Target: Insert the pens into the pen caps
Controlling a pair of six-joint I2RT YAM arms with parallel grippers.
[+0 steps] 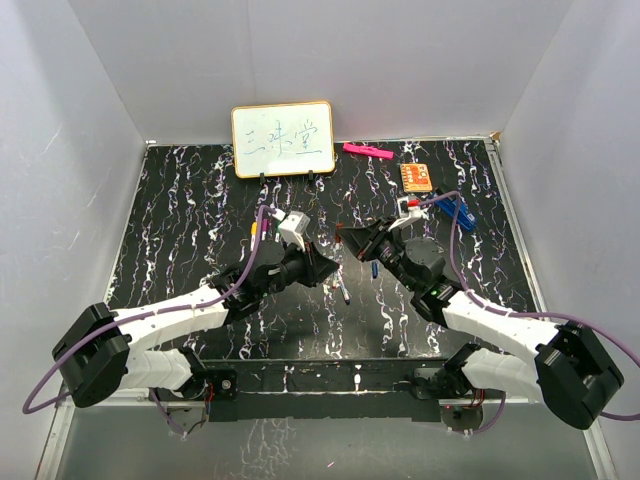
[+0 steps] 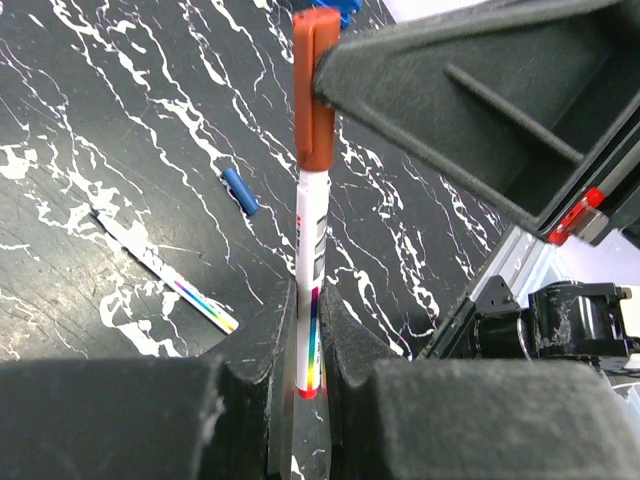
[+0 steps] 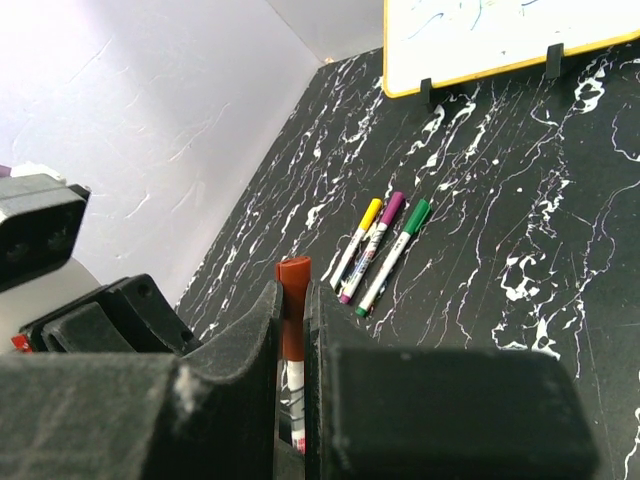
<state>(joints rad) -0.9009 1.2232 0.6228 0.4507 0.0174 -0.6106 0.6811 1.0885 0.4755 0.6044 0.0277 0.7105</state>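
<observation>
My left gripper (image 2: 308,305) is shut on the barrel of a white pen (image 2: 310,240) with a rainbow stripe. A red cap (image 2: 313,95) sits over that pen's far end. My right gripper (image 3: 292,300) is shut on this red cap (image 3: 294,320), with the white barrel showing below it. In the top view the two grippers, left (image 1: 325,265) and right (image 1: 350,238), meet tip to tip above mid-table. An uncapped pen (image 2: 165,272) and a loose blue cap (image 2: 239,190) lie on the table below. Pens capped in yellow (image 3: 357,243), purple (image 3: 375,240) and green (image 3: 395,252) lie side by side.
A small whiteboard (image 1: 282,140) stands at the back. A pink bar (image 1: 367,151), an orange board (image 1: 417,177) and a blue clip (image 1: 462,213) lie at the back right. White walls close in the black marbled table (image 1: 180,220) on three sides.
</observation>
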